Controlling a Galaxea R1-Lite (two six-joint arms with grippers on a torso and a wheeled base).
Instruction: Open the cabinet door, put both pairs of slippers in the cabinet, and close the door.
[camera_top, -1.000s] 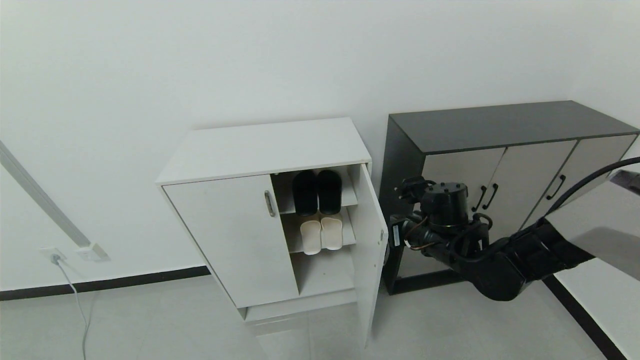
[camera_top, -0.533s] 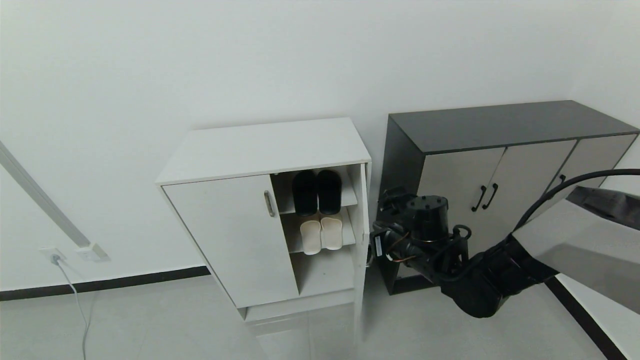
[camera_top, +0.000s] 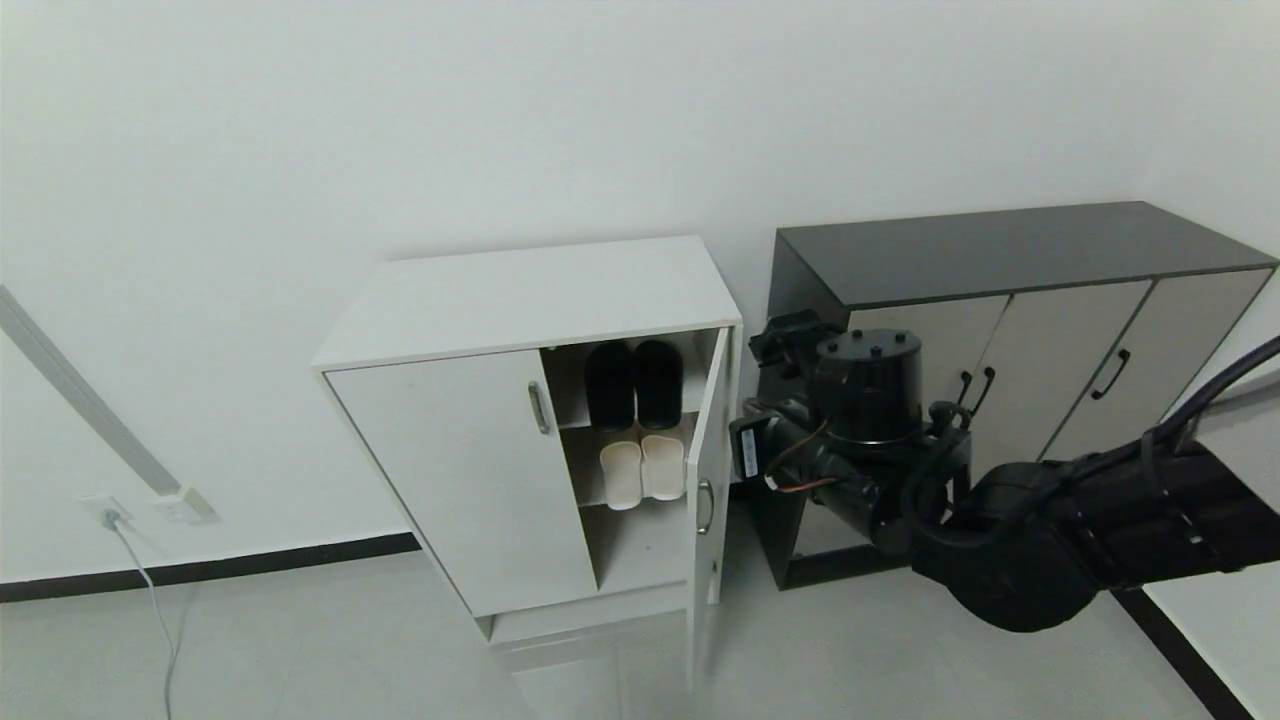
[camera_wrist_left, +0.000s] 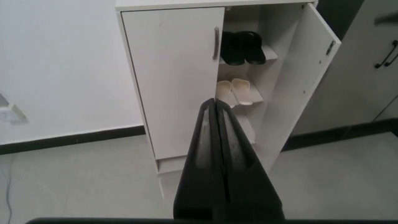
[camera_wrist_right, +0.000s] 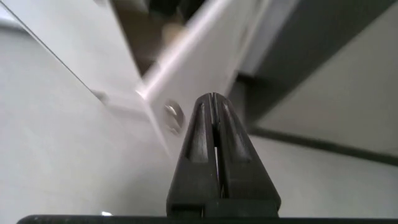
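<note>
Head view: finds white cabinet against the wall, left door shut, right door partly open with handle showing. Holds black slippers on the upper shelf, white slippers on the shelf below. Places right arm just beside that door, before dark cabinet. Right wrist view: shows right gripper pinched closed on nothing, near the door, possibly touching. Left wrist view: shows left gripper likewise closed and empty, well back from the cabinet.
</note>
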